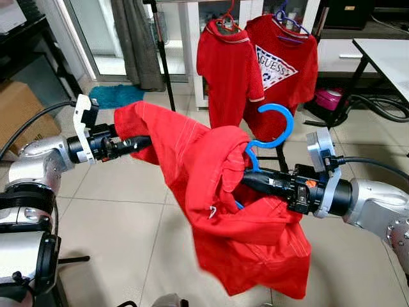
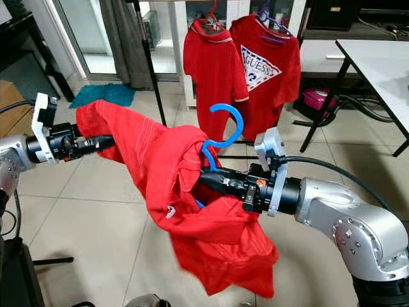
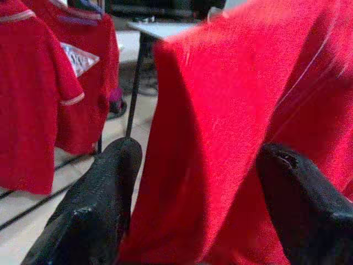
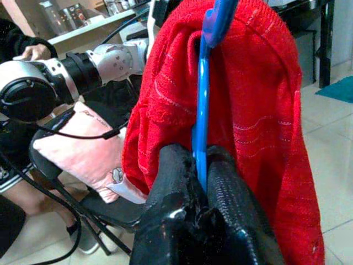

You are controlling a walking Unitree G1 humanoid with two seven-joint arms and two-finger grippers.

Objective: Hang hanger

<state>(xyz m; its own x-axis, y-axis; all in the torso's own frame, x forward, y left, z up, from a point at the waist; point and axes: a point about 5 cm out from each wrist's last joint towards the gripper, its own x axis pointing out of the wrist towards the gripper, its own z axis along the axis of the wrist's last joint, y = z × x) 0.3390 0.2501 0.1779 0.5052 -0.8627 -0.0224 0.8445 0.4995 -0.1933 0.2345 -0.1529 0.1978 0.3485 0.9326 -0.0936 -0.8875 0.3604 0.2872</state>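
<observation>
A blue hanger (image 1: 278, 125) sticks its hook up out of a red shirt (image 1: 192, 160) that is bunched and draped over it, held in the air in front of me. My right gripper (image 1: 252, 179) is shut on the hanger's blue bar (image 4: 202, 110) from the right, just below the hook. My left gripper (image 1: 137, 144) reaches into the shirt's upper left edge. Its fingers (image 3: 105, 193) stand apart with red cloth between and over them. The hanger's lower part is hidden in the cloth.
Two red shirts (image 1: 227, 64) (image 1: 284, 64) hang on a rack straight ahead, beside a black pole (image 1: 163, 57). A white table (image 1: 383, 51) stands at the right, a cardboard box (image 1: 19, 109) at the left. A person's hand (image 4: 36, 52) and a chair with a pink cushion (image 4: 83, 149) are off to my left.
</observation>
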